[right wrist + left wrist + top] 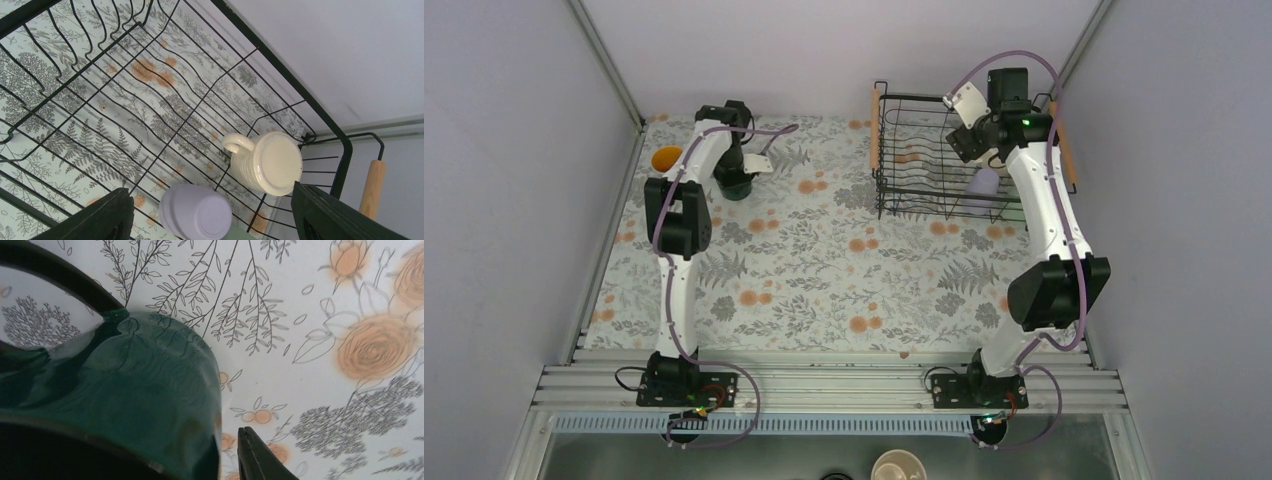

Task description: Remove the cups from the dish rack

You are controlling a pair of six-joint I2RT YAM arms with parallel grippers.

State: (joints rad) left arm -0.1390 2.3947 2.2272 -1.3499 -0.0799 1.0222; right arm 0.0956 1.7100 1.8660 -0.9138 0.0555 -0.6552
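Cups are found in two places on the table [824,280], which is covered with a pale floral-printed cloth. At the far left a glossy dark green ceramic mug [135,385] is seen on the cloth. A floral mug with an orange inside [667,158] is set near it, to its left. The left end effector [735,166] is positioned over the dark green mug. In the left wrist view one black finger [252,455] is seen just beside the mug's wall, with a sliver of cloth showing between them. The other finger is not made out, so whether the mug is gripped or released cannot be told.

At the far right the rectangular black wire dish rack [894,185] with two light wooden side handles is placed. The right end effector [210,190] is held above the rack's right part, its jaws spread wide with nothing between them. Below it, on the rack floor, a ribbed cream mug [267,162] and a lavender tumbler [195,215] are seen. Both are turned bottom-up and lie near each other, the cream mug close to the rack's corner.
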